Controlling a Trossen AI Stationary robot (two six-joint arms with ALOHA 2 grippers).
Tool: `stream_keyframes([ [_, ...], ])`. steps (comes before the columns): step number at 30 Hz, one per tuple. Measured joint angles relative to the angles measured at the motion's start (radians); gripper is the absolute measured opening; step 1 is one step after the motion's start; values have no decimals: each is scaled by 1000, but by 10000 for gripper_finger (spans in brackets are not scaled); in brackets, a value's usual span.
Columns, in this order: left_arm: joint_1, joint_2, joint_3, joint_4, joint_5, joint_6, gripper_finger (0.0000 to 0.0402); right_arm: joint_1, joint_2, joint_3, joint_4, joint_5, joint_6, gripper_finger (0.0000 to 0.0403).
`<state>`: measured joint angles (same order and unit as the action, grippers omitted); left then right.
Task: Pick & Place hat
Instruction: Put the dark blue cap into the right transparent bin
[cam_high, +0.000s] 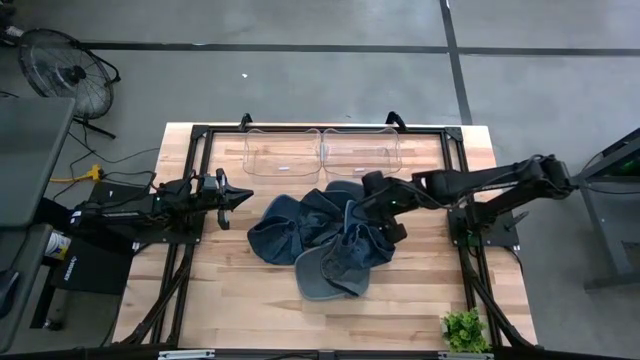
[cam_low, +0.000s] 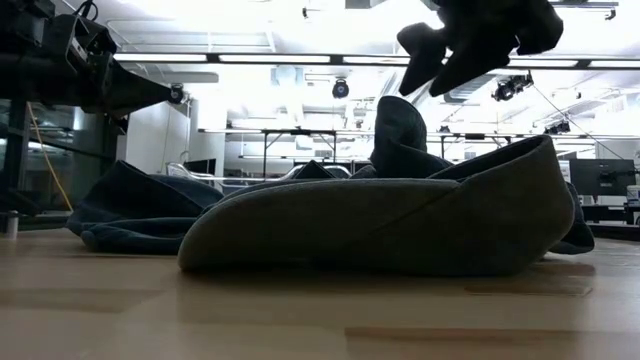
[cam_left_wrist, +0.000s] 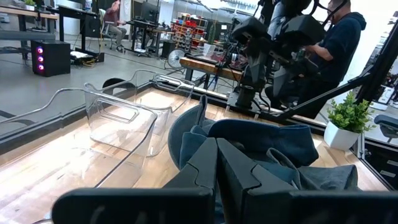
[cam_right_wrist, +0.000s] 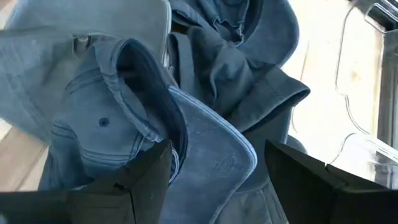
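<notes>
The right gripper (cam_high: 372, 197), its two dark fingers spread wide and holding nothing, hangs directly above the heap of soft blue-grey denim hats (cam_high: 320, 240) at mid-table, so the coming move is, I judge, a straight drop; in the right wrist view a curved brim (cam_right_wrist: 214, 155) lies between the spread fingers. The right arm is far nearer. The left gripper (cam_high: 240, 196) waits just beside the heap's left edge, fingers pressed together. I count about four hats, though folds make this uncertain, and two clear plastic bins (cam_high: 322, 152) side by side just beyond the heap
</notes>
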<state>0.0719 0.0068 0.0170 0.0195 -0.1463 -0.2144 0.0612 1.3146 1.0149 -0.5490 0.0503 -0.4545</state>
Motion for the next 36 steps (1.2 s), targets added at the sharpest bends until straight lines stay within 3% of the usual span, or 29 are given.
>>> stream_keyframes([
  [9, 0, 0, 0, 0, 0, 0, 0, 1, 28, 0, 15, 97, -44, 252],
  [13, 0, 0, 0, 0, 0, 0, 0, 12, 28, 0, 16, 58, -45, 252],
  [19, 0, 0, 0, 0, 0, 0, 0, 17, 28, 0, -15, -107, -119, 252],
  [25, 0, 0, 0, 0, 0, 0, 0, 19, 35, 7, -22, -147, -182, 252],
  [36, 0, 0, 0, 0, 0, 0, 0, 11, 243, 271, -224, -195, -255, 252],
])
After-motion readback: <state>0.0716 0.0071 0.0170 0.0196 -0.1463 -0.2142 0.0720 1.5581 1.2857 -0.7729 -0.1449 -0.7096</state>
